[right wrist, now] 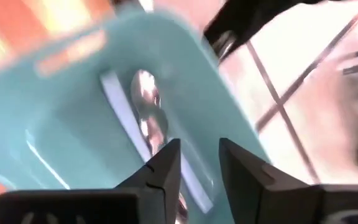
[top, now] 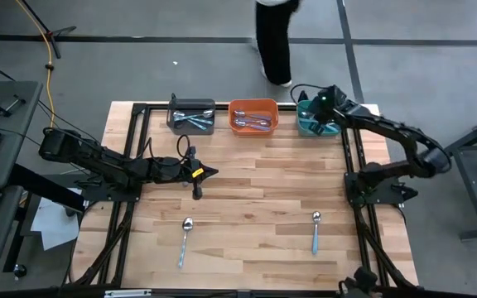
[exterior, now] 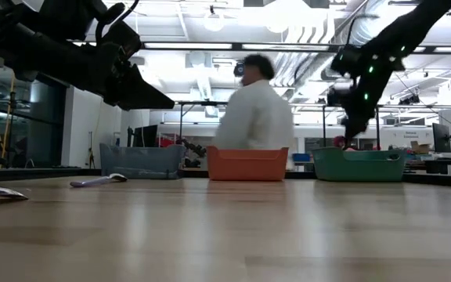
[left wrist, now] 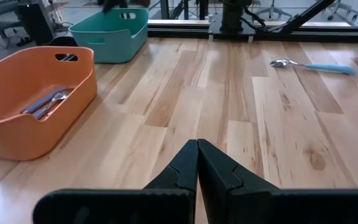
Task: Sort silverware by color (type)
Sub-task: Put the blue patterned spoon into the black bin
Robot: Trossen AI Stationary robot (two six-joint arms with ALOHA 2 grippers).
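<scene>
Nearest the low camera, pale wooden plank worktop [exterior: 233, 235] is seen; two blue-handled metal spoons [top: 315, 232] lie unsorted on it; the right gripper [right wrist: 197, 163], jaws parted, is held over the teal plastic bin [top: 311, 124] holding spoons, a drop apparently made; next, a remaining spoon needs fetching; the left gripper [left wrist: 197, 155], jaws pressed together, waits mid-worktop; a person [exterior: 255, 110] is seen behind.

Across my wooden table [top: 255, 190] three bins stand in a row at the far edge: grey bin [top: 191, 117], orange bin [top: 253, 117], then teal bin [top: 311, 122]. Beyond them a person [exterior: 254, 115] in a white top stands on the grey floor.
</scene>
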